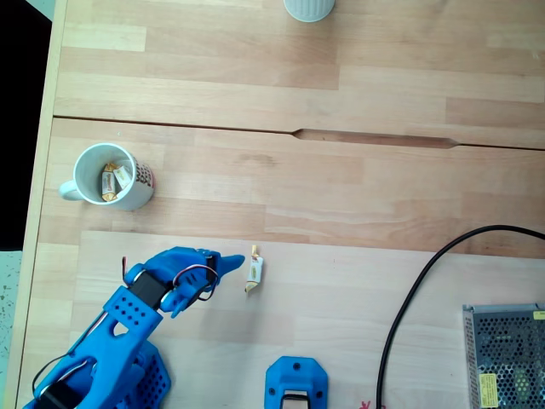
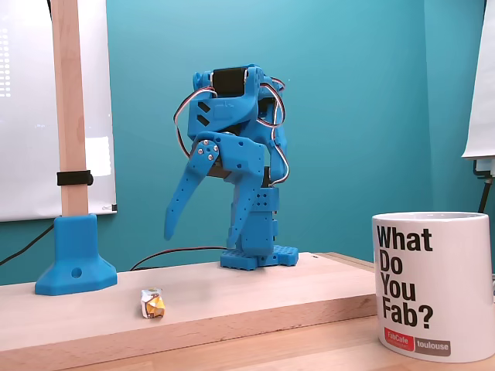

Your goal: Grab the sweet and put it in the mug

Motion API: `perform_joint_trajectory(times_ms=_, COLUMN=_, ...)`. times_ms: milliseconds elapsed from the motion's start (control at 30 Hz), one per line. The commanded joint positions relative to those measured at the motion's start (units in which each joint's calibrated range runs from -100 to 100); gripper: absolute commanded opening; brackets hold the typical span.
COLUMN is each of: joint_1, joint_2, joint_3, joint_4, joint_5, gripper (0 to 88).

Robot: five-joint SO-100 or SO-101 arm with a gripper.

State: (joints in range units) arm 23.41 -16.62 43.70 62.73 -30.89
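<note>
One sweet [image 1: 254, 273] in a cream wrapper with yellowish twisted ends lies on the wooden table; it also appears small near the table edge [image 2: 152, 303]. My blue gripper [image 1: 233, 261] points at it from the left, a short gap away, open and holding nothing. From the side, the gripper [image 2: 170, 230] hangs tip-down a little above the table. The white mug [image 1: 136, 198] stands at the far left with sweets [image 1: 111, 177] inside, and fills the right foreground [image 2: 433, 282] with black lettering.
A plain pale cup [image 1: 308, 8] stands at the far edge. A black cable [image 1: 409, 298] and a metal mesh box [image 1: 507, 358] occupy the lower right. A blue stand base [image 1: 295, 383] holds a wooden post [image 2: 68, 116]. A seam [image 1: 298, 132] crosses the tabletop.
</note>
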Motion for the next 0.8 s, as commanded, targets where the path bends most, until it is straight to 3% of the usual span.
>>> perform_joint_trajectory(times_ms=0, joint_1=0.19, joint_2=0.53, joint_3=-1.69, joint_4=1.86, joint_5=-0.24, gripper=29.1)
perform_joint_trajectory(times_ms=233, joint_1=0.84, joint_2=0.18, joint_3=-5.61, joint_4=4.85, joint_5=-0.78, gripper=29.1)
perform_joint_trajectory(times_ms=767, joint_1=13.99, joint_2=0.87, joint_3=-8.82, joint_4=4.28, joint_5=-0.29, gripper=29.1)
